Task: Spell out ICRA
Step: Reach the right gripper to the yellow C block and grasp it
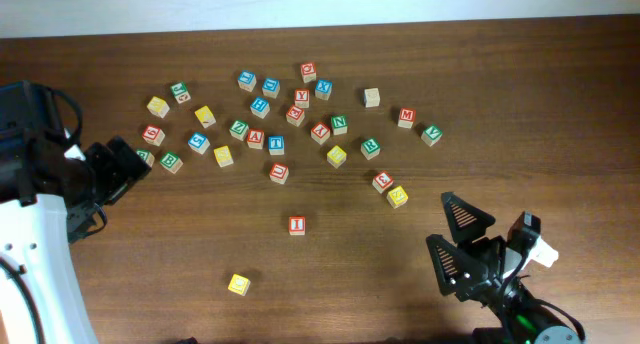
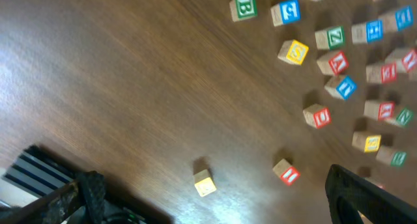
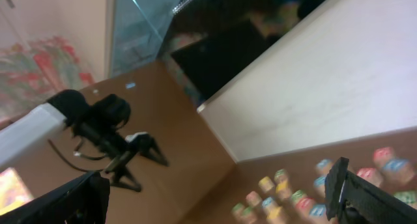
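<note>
In the overhead view the red I cube [image 1: 297, 225] sits alone at mid-table. A yellow cube [image 1: 238, 284], likely the C, lies nearer the front. A red A cube [image 1: 256, 140] and a green cube that looks like the R [image 1: 370, 147] sit in the scattered cluster. My left gripper [image 1: 125, 170] is open and empty at the left edge. My right gripper [image 1: 458, 246] is open and empty at the front right. The left wrist view shows the yellow cube [image 2: 204, 183] and the I cube [image 2: 286, 172] between the open fingers [image 2: 215, 208], below them.
Many other letter cubes [image 1: 300, 97] lie spread across the far half of the table. The right wrist view is tilted up towards a wall, with blurred cubes [image 3: 277, 185] at its lower right and its open fingers [image 3: 215, 204] at the frame edges.
</note>
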Action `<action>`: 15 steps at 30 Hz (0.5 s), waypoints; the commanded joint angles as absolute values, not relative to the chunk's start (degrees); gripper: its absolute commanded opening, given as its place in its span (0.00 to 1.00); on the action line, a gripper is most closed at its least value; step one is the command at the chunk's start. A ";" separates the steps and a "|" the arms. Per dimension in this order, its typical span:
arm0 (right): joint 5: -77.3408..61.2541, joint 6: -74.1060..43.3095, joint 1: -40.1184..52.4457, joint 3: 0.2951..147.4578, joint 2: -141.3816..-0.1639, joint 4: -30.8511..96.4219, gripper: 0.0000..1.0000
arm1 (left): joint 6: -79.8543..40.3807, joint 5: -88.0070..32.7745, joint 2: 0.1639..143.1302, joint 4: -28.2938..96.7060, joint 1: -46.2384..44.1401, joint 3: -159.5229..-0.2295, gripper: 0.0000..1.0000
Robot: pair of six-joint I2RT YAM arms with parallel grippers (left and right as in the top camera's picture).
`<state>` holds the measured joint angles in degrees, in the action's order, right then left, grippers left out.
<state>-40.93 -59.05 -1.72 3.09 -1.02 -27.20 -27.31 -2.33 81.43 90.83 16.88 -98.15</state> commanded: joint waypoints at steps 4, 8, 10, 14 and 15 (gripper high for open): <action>-58.67 -46.68 -1.50 24.73 -16.29 -14.44 0.98 | -32.47 -12.05 81.30 88.38 20.38 -98.67 0.99; -75.66 -40.73 -1.39 42.70 -40.03 -13.72 0.98 | -32.53 -10.24 81.30 88.40 26.02 -98.67 0.99; -76.90 -40.40 0.19 49.39 -48.62 -13.89 0.98 | -32.53 -8.47 81.30 89.93 26.92 -98.67 0.99; -65.54 -39.38 8.34 56.38 -61.32 -14.31 0.98 | -32.53 -3.38 81.30 90.04 26.92 -98.67 0.99; -59.99 -39.33 11.42 57.28 -64.51 -14.31 0.98 | -32.53 -3.38 81.30 90.04 26.92 -98.67 0.99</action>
